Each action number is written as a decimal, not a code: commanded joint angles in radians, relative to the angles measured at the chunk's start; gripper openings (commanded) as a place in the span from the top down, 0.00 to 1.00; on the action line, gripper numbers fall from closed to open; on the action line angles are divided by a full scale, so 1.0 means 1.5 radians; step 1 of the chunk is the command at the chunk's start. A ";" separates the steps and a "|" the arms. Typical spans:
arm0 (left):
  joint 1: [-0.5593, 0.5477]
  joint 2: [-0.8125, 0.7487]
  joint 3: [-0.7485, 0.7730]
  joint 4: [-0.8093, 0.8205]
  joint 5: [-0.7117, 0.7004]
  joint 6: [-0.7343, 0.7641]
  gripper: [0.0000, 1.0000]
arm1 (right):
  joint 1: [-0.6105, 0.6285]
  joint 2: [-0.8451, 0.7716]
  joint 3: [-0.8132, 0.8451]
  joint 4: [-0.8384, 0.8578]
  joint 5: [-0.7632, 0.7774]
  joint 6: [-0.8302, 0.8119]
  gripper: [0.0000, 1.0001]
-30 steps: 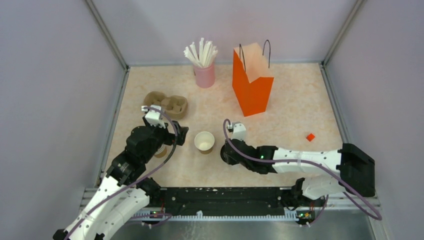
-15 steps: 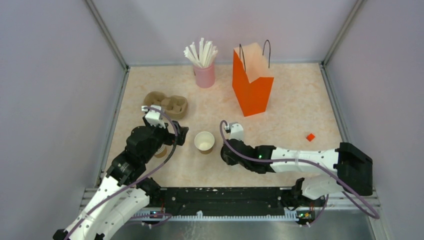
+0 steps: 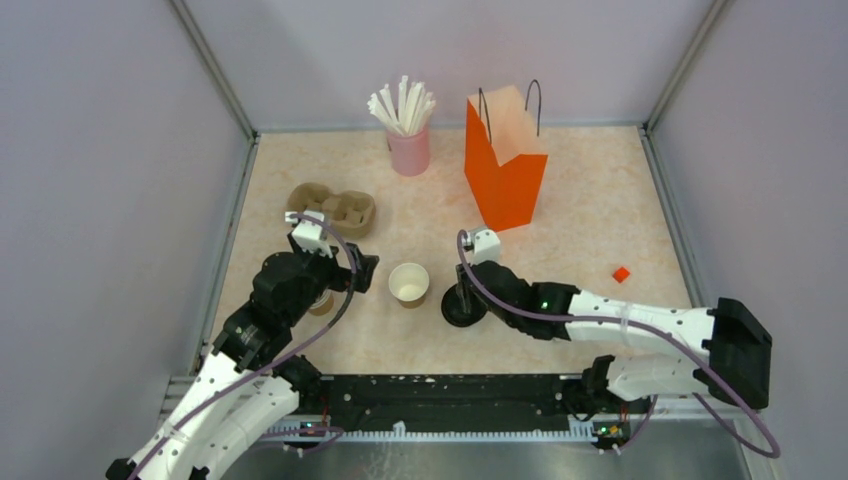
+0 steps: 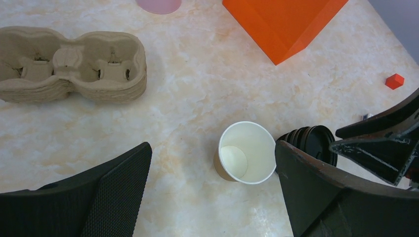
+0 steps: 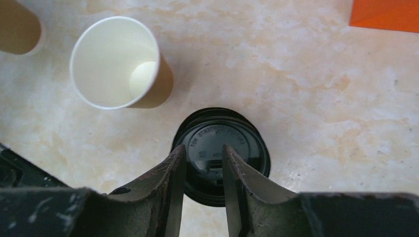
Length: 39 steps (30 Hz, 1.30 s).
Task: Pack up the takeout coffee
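Takeout coffee (image 3: 322, 301) sits at nine o'clock of the lidless cup (image 3: 409, 283), its top hidden under the wide-open, empty left gripper (image 4: 212, 146) — only brown wall shows. The right gripper (image 5: 202, 148), jaws narrowly parted and gripping nothing visible, is over a black lid (image 5: 247, 145) — its embossed lettering is illegible.

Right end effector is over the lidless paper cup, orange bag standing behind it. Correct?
No. The right end effector is over the black lid; the lidless paper cup stands beside that, as the right wrist view shows. The orange bag does stand behind.
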 commanded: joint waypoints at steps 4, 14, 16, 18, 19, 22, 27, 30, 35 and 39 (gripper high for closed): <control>-0.002 -0.008 0.014 0.009 0.016 0.019 0.01 | -0.079 -0.021 -0.001 -0.047 -0.012 -0.028 0.69; -0.002 -0.007 0.009 0.016 0.027 0.026 0.01 | -0.146 -0.061 -0.072 -0.016 -0.119 -0.065 0.71; -0.002 -0.007 0.009 0.017 0.028 0.026 0.01 | -0.153 -0.064 -0.085 0.001 -0.133 -0.064 0.71; -0.002 -0.006 0.009 0.019 0.029 0.027 0.01 | -0.163 -0.061 -0.096 0.016 -0.148 -0.064 0.72; -0.001 -0.006 0.008 0.019 0.029 0.027 0.01 | -0.166 -0.057 -0.097 0.021 -0.152 -0.064 0.72; -0.002 -0.004 0.009 0.018 0.029 0.027 0.01 | -0.168 -0.046 -0.102 0.034 -0.163 -0.070 0.72; -0.002 -0.003 0.008 0.018 0.028 0.028 0.01 | -0.170 -0.038 -0.110 0.054 -0.164 -0.078 0.72; -0.002 0.000 0.008 0.019 0.027 0.029 0.01 | -0.170 -0.027 -0.110 0.063 -0.171 -0.080 0.72; -0.002 0.002 0.008 0.018 0.026 0.029 0.01 | -0.171 -0.012 -0.110 0.066 -0.160 -0.081 0.72; -0.002 0.002 0.008 0.018 0.025 0.029 0.01 | -0.171 -0.014 -0.112 0.073 -0.155 -0.085 0.74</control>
